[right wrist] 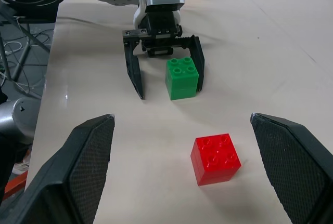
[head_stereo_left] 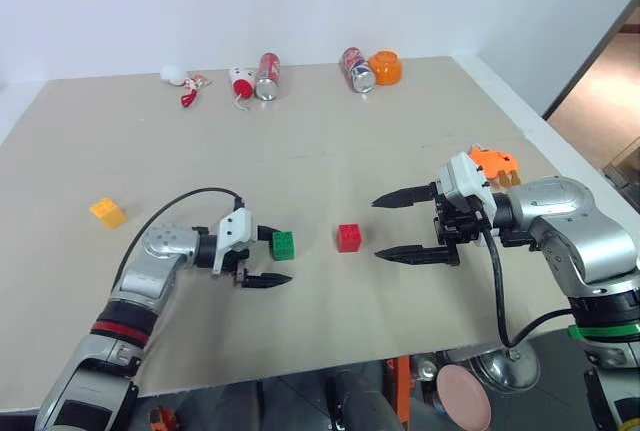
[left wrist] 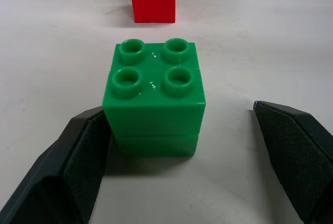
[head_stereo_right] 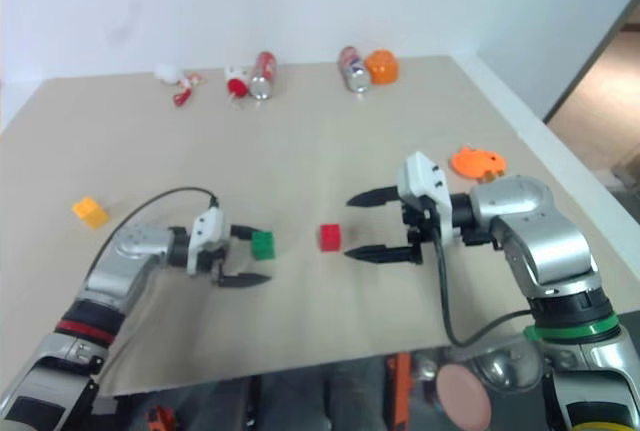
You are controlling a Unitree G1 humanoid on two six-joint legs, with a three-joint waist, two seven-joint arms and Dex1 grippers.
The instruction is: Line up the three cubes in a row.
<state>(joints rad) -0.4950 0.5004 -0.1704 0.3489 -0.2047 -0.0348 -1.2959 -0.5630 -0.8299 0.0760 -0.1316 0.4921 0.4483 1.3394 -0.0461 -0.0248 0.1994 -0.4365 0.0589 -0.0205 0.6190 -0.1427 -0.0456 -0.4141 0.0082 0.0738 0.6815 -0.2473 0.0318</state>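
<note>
The green cube (head_stereo_left: 283, 244) sits on the table (head_stereo_left: 330, 151), studs up, in the near middle part. The red cube (head_stereo_left: 349, 237) sits just to its right, with a small gap between them. The two make a short row. The yellow-orange cube (head_stereo_left: 107, 212) is far off on the left side of the table, well apart from the other two.

The left gripper (head_stereo_left: 269, 256) is around the green cube. Its two black fingers are spread apart. One finger touches or nearly touches one side of the cube, and the other finger stands away from the other side, so the cube is not squeezed. It rests on the table by itself.

The right gripper (head_stereo_left: 402, 225) is to the right of the red cube and points at it. Its fingers are wide apart too, and they hold nothing.

At the far edge of the table lie two cans (head_stereo_left: 267, 76), an orange bowl (head_stereo_left: 386, 67) and some small toys (head_stereo_left: 186, 81). A flat orange toy (head_stereo_left: 495, 162) lies behind the right arm.
</note>
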